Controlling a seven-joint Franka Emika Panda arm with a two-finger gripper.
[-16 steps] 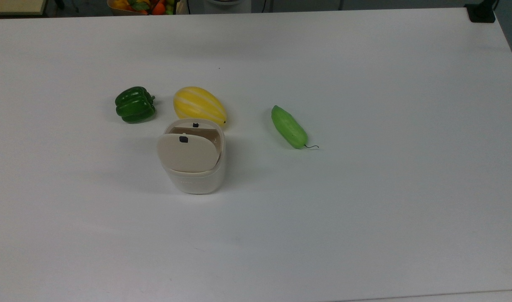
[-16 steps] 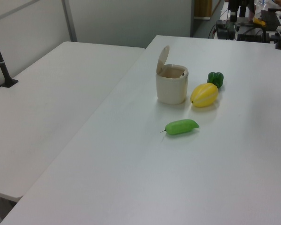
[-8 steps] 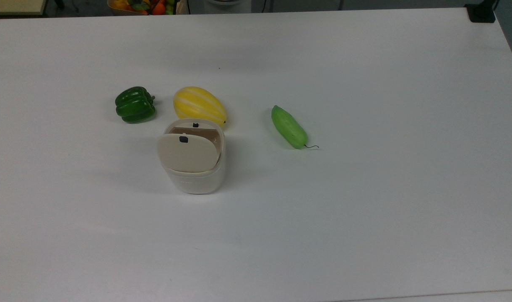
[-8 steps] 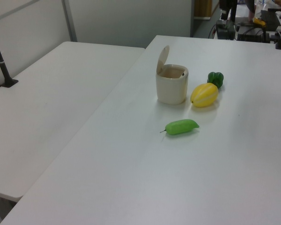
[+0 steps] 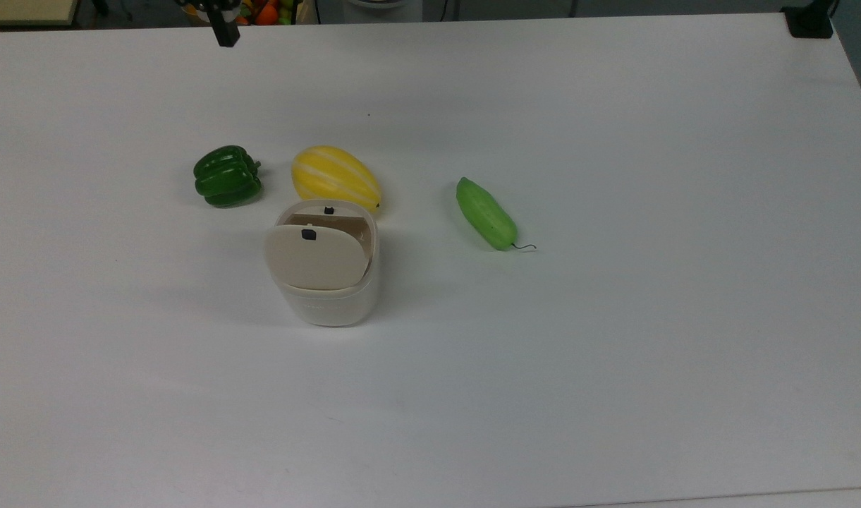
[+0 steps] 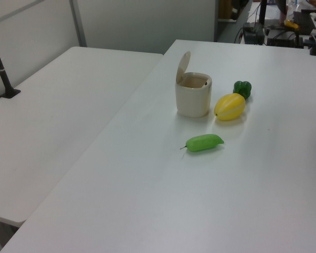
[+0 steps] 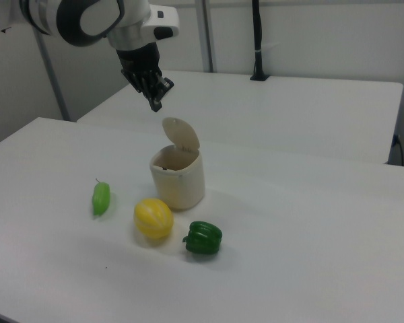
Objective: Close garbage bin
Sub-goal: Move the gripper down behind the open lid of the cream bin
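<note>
Newly arrived end effector (image 7: 155,101), fingers seemingly together, high over table's far edge, away from open garbage bin (image 7: 178,178) beside melon (image 7: 153,219).

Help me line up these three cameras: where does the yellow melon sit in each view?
Top view: yellow melon, upper left of centre, just above the garbage bin.
Left view: melon, right of the bin.
Right view: melon, lower left of the bin.
Shared landmark: the open-lidded bin.

The garbage bin (image 5: 328,296) looks like smooth matt cream plastic with a beige lid (image 5: 316,255), while beside it the pepper (image 5: 227,176) shines glossy green, the melon (image 5: 336,178) and cucumber (image 5: 486,214) duller, on a smooth white table (image 5: 613,353).
</note>
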